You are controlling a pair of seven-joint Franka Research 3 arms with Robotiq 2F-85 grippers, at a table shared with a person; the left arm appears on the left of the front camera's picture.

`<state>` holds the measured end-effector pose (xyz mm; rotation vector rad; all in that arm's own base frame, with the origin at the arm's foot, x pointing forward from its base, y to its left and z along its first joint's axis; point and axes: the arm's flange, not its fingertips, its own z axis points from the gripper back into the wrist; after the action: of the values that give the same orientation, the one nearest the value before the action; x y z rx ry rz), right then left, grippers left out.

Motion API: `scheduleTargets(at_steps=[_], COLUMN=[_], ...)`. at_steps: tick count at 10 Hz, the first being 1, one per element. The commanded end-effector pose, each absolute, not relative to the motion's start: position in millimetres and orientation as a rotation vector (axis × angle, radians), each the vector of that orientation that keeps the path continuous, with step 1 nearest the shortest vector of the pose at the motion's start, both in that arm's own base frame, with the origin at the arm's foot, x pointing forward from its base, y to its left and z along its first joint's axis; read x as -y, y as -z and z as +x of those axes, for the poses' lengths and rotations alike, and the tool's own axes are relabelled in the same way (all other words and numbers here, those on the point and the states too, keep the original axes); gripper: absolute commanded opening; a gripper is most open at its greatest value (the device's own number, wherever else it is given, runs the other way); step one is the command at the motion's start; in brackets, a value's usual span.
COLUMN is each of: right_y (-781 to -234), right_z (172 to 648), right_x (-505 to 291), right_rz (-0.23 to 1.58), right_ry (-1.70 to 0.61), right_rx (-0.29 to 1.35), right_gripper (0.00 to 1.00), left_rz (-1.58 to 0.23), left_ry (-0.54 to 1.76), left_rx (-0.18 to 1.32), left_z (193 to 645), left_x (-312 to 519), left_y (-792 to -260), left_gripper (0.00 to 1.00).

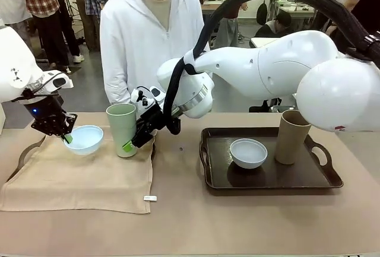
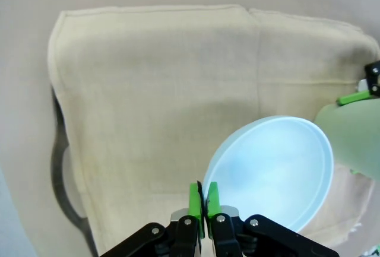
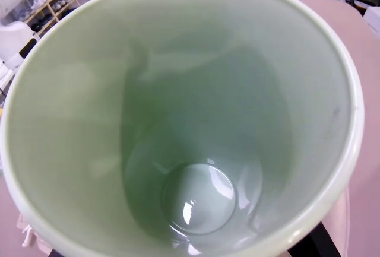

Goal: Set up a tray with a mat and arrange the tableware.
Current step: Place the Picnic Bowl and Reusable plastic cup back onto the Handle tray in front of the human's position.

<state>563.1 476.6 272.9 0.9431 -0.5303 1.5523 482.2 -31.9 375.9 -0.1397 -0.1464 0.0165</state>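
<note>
The left claw [image 1: 67, 137] is clamped on the rim of the empty pale blue bowl [image 1: 86, 139] over the beige cloth mat [image 1: 83, 177]; the right claw [image 1: 129, 145] grips the empty tall pale green cup [image 1: 122, 125] beside it.

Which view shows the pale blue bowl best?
Left wrist view: the pale blue bowl shows its open inside from above, the left hand pinching its rim. Front view shows it side-on over the mat. Right wrist view looks into the pale green cup.
</note>
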Motion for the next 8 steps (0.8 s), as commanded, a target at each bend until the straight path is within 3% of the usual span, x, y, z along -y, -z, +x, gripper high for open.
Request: scheduleTargets(at_steps=[1, 4, 5, 6, 7, 8], right_y=[-267.0, -262.3, -262.9, -262.4, -262.1, -262.8], right_z=[569.1, 570.3, 570.1, 568.9, 567.3, 567.4], right_x=[-481.4, -482.4, -483.4, -483.3, -483.9, -484.7], right_rz=[0.922, 0.905, 0.900, 0.894, 0.888, 0.884], right_ry=[-1.575, -1.594, -1.597, -1.599, -1.601, -1.601], right_rx=[0.574, 0.587, 0.588, 0.587, 0.587, 0.588], right_gripper=[0.79, 0.79, 0.86, 1.00, 1.00, 1.00], left_rz=[-0.149, -0.136, -0.133, -0.128, -0.126, -0.122], left_ry=[-0.021, -0.028, -0.027, -0.027, -0.027, -0.026], left_rx=[0.139, 0.112, 0.111, 0.104, 0.101, 0.099], left_z=[497.9, 504.2, 504.2, 503.3, 502.1, 502.5], left_x=[33.1, 34.4, 34.0, 34.0, 33.8, 32.8], left_y=[-370.6, -362.2, -362.0, -359.3, -358.1, -358.8], left_gripper=[0.04, 0.04, 0.37, 0.64, 0.97, 1.00])
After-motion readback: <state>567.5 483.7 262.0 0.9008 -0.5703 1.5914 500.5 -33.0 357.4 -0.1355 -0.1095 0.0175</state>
